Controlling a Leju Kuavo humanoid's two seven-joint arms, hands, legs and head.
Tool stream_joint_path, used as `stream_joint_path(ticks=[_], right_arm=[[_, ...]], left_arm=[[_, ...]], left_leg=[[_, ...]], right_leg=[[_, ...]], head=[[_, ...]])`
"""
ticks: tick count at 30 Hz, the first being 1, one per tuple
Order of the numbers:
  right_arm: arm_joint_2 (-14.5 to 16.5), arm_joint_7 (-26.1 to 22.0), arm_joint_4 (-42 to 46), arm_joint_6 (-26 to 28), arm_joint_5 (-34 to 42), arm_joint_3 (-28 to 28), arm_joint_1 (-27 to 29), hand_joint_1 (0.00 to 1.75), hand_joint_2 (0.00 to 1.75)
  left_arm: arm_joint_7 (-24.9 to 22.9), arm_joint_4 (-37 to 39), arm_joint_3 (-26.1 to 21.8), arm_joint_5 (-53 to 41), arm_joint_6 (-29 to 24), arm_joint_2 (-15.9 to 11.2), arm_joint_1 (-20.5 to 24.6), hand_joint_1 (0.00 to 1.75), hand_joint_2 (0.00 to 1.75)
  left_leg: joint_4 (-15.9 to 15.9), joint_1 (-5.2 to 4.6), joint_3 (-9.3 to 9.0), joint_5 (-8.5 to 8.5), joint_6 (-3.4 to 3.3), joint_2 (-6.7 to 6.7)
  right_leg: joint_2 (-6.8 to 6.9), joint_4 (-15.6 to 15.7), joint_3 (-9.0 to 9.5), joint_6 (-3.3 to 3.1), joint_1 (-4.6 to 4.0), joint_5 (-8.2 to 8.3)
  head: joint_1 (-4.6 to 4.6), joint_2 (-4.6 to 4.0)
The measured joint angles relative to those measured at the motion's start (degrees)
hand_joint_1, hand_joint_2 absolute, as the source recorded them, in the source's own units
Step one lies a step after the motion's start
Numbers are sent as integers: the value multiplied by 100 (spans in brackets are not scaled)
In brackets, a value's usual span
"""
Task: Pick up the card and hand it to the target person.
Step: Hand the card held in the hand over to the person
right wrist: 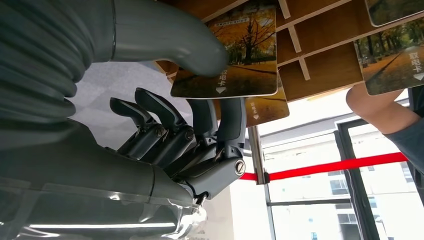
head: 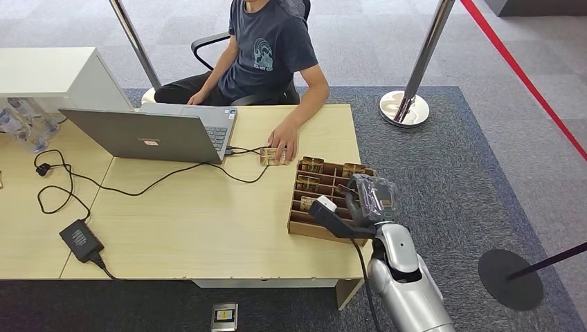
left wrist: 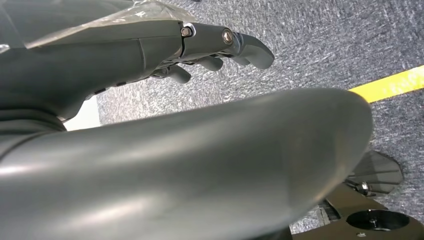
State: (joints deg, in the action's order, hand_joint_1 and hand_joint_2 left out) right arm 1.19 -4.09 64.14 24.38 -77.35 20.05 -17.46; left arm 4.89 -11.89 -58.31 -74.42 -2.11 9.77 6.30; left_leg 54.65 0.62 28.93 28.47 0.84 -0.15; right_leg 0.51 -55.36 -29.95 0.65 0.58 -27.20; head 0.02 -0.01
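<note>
A wooden divided box (head: 304, 220) sits at the right end of the light wooden table (head: 187, 221). Several of its compartments hold cards printed with an autumn tree scene, standing on edge; two sit in the far row (head: 311, 164) and one in the row in front of it (head: 308, 182). How many cards the nearer compartments hold cannot be told, because the right hand (head: 370, 197) covers that corner.

The head view places the right hand over the box's near right side, its fingers hidden from above. The right wrist view supplies what the head view lacks: the card (right wrist: 235, 55) is pinched between the thick grey thumb (right wrist: 175, 35) on its face and dark fingers (right wrist: 231, 122) behind its edge, just at the box's dividers. A second card (right wrist: 265, 107) lies behind it, and another (right wrist: 395, 60) stands in a neighbouring compartment.

The held card shows yellow-orange trees on a path, with small white characters and a downward arrow near one edge.

The seated person (head: 266, 52) rests a hand (head: 284, 142) on a further card (head: 271, 156) lying flat on the table beside the laptop (head: 149, 131).

The left wrist view shows the left hand (left wrist: 215, 50) above grey carpet, fingers loosely curled with nothing between them.
</note>
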Motion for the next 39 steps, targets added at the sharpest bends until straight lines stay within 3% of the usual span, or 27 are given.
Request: stream_joint_path(ticks=[12,23,39], right_arm=[[-36,33,86,60,-63,2,28,175,175],[-95,46,819,138,-202,16,248,175,175],[-124,-266,1433,311,16,469,83,175,175]], left_arm=[[-32,0,0,-28,28,0,6,0,0],[-18,0,0,3,16,-3,10,0,0],[27,0,-3,127,-50,-15,19,0,0]], left_leg=[[0,0,0,0,0,0],[0,0,1,0,0,0],[0,0,5,0,0,1]], right_leg=[[0,0,0,0,0,0],[0,1,-2,0,0,0],[0,-1,-3,0,0,0]], head=[[0,1],[0,1],[0,-1]])
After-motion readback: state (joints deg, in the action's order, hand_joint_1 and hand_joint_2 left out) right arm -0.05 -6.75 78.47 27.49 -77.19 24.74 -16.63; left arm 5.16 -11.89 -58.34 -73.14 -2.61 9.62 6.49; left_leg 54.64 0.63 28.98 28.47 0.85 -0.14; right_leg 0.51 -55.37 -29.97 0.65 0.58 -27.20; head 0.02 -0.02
